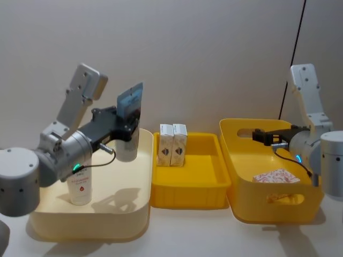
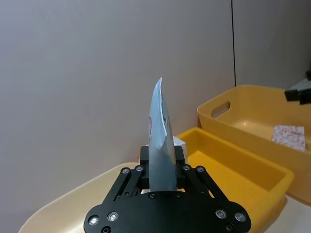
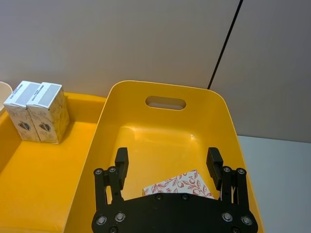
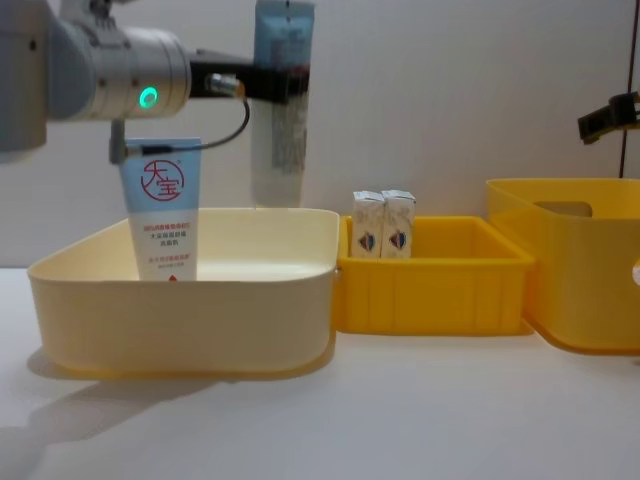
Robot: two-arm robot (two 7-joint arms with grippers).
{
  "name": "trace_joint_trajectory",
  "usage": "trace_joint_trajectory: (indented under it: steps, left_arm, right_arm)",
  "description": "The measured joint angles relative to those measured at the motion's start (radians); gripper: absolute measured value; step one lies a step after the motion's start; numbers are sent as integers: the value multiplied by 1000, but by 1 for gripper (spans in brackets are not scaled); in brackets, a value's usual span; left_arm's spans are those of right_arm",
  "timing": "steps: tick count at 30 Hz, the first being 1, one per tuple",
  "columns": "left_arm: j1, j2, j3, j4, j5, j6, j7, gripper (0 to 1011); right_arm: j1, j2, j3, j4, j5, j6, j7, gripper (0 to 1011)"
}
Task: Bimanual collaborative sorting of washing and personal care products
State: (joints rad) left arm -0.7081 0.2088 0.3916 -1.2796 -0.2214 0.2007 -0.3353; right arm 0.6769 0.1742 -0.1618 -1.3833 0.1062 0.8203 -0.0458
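Grip explains most of the layout. The left pincer [image 1: 128,126] is clamped on the flat faces of a pale blue tube [image 1: 130,107], squeezing it just under the crimped end so the cap hangs straight down. Directly below this pincer is the far right corner of the cream bin [image 1: 91,227]. The tube's lower end sits about level with the rim and, as far as I can judge, is not resting on the bin's floor. To the pincer's left and nearer the robot, a white tube with a red circle logo [image 1: 80,187] stands cap-down in the same bin. That suggests tubes stand upright here waiting to be sorted, which would explain why the held one is vertical. To the right of the left pincer, two small cartons [image 1: 172,144] stand touching side by side in the far left corner of the shallow yellow tray [image 1: 187,195]. The right pincer [image 1: 257,134] hovers above the deep yellow bin [image 1: 278,206], jaws spread wide with nothing between them, and a red-patterned packet [image 1: 276,176] lies beneath it. The likely next step is to lift the tube higher, still held, as the right pincer comes over towards it.
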Motion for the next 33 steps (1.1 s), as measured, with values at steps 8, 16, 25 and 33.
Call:
trace_joint_trajectory:
  steps: [8, 16, 25, 33]
  left_arm:
    - [-30, -5, -21, -13, -37, -13, -30, 267]
    - [-57, -13, -35, 0, -66, -32, -47, 266]
    - [-57, -23, -49, 6, -96, -46, -47, 267]
    - [-38, -23, -58, -11, -116, -44, -35, 267]
  right_arm:
    - [-2, 10, -18, -9, 0, -11, 35, 1001]
    - [-10, 32, -46, -30, 13, -26, 110, 1001]
    - [-17, 64, -75, -57, 36, -34, 211, 1001]
    - [-21, 101, -106, -78, 61, -46, 322, 1001]
